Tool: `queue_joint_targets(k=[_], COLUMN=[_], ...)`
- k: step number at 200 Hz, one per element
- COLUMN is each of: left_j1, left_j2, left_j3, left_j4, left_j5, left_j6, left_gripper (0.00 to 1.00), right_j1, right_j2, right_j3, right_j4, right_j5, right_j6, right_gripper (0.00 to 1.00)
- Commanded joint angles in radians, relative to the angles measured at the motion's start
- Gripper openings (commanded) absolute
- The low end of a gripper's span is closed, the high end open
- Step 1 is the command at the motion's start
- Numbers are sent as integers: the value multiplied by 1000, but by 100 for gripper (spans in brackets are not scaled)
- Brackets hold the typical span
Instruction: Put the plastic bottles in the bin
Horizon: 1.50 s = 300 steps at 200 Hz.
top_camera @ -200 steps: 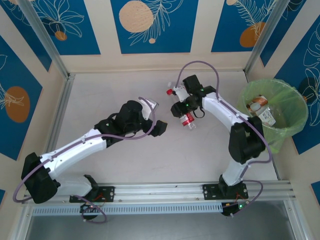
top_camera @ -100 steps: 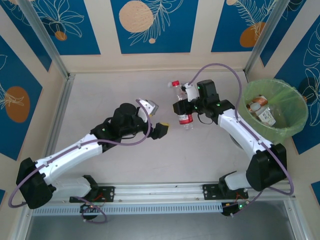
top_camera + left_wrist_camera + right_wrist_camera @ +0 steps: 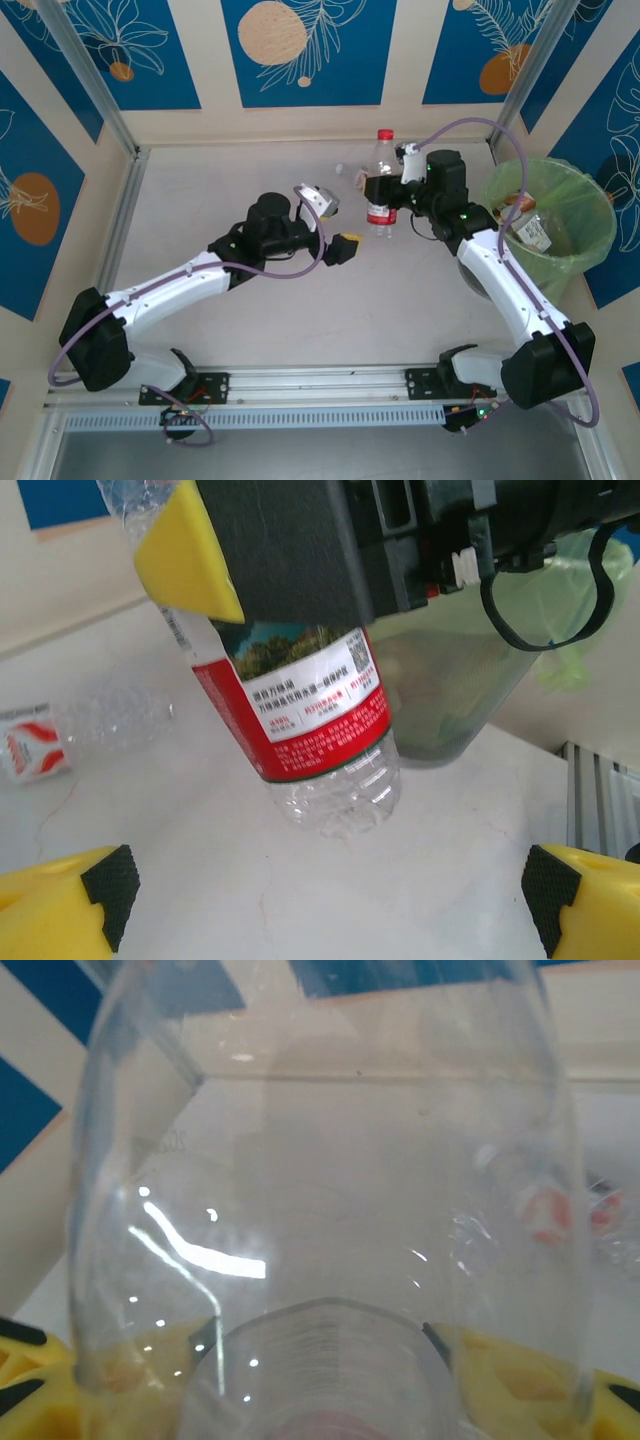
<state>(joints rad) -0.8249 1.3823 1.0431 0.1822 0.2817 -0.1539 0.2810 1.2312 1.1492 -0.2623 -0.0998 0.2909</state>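
Target red-labelled bottle [image 3: 381,212] roughly upright over worktop [image 3: 220,190], left of bin [image 3: 590,245]. Jaws of right gripper [image 3: 384,188] clenched round its middle. Near it, left gripper [image 3: 336,223], jaws released, spread wide. More bottles [image 3: 528,228] inside bin. One crushed bottle [image 3: 60,735] lies on worktop.

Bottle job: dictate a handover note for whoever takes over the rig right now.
Left gripper: open, empty, close beside the held bottle.
Right gripper: shut on a red-label bottle, held upright over the table, left of the bin.
Done: bottles lie in the bin.
Left: drop the held one in; a crushed bottle lies on the table.
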Motion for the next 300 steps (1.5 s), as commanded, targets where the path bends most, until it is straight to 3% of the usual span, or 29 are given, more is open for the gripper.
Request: queue_joint_targets(k=[1,41,64,153,187,218,266,300], left_j1=[1,1,0,0,1,2,1,1], left_j2=[17,42,59,86,111,121,122,128], left_j3=[53,60,71,59,71,84,82,91], left_j4=[108,129,143,104,96,88,90,100], left_j5=[51,178,227,43,77,111,151,143], left_j6=[26,14,-15,-104,-106,-106,-101,-109], left_gripper=[100,100,100,100,100,100,100,100], right_j1=[-47,-142,-180,-465,-521,-566,-690,-768], right_j2=[-45,-98,-152,-302,-324,-331,-330,-302], right_j3=[69,96,92,47,-1,-25,-38,-64], right_j4=[-18,-25,-21,8,133,197,209,179], right_j5=[17,-26,9,107,149,282,382,376], right_j6=[42,83,76,140,209,143,36,45], right_gripper=[55,55,55,57,57,57,58,58])
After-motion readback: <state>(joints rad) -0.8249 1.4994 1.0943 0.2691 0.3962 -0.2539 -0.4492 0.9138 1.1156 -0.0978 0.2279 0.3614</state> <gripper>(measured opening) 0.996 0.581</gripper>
